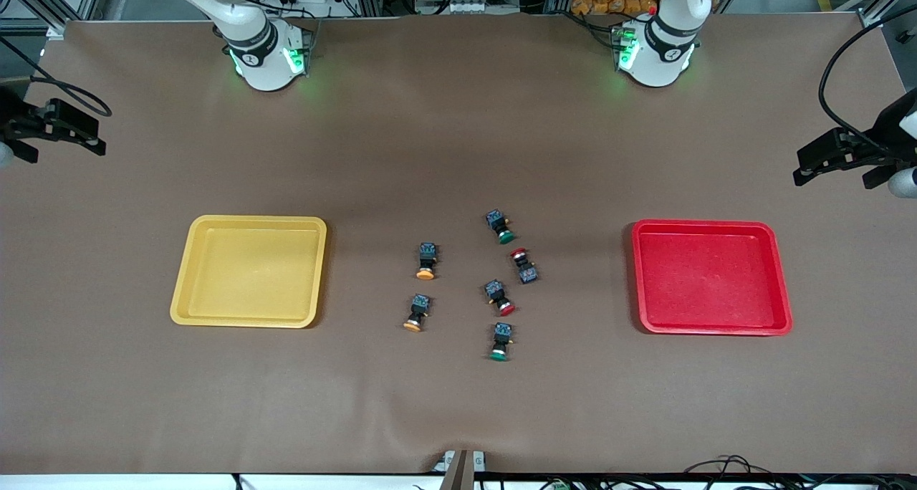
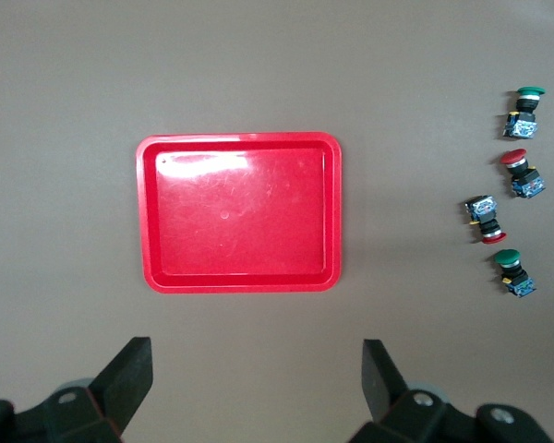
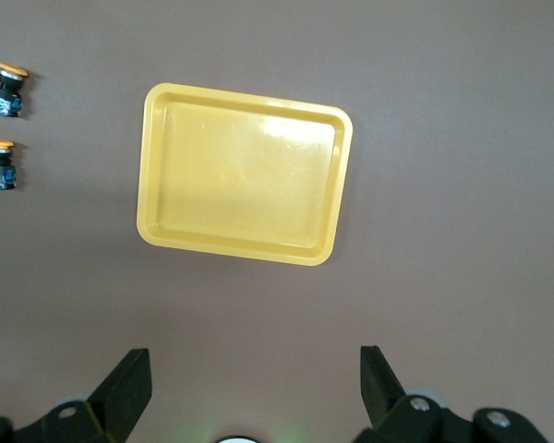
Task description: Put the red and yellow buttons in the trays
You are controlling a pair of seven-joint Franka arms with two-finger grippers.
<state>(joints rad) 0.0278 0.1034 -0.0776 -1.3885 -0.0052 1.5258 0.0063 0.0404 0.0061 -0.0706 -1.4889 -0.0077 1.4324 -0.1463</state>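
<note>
The yellow tray (image 1: 248,271) lies toward the right arm's end of the table and the red tray (image 1: 711,276) toward the left arm's end; both hold nothing. Between them lie two orange-yellow buttons (image 1: 426,261) (image 1: 416,312) and two red buttons (image 1: 524,263) (image 1: 498,296). My left gripper (image 2: 257,369) is open and empty, high over the table beside the red tray (image 2: 240,217). My right gripper (image 3: 254,374) is open and empty, high beside the yellow tray (image 3: 245,175). The red buttons (image 2: 520,171) (image 2: 483,219) show in the left wrist view, the orange-yellow ones (image 3: 7,86) (image 3: 0,161) in the right wrist view.
Two green-capped buttons (image 1: 499,226) (image 1: 501,341) lie among the others, one farther from the front camera than the red ones, one nearer. The brown mat (image 1: 458,153) covers the table. Both arm bases stand along the robots' edge of the table.
</note>
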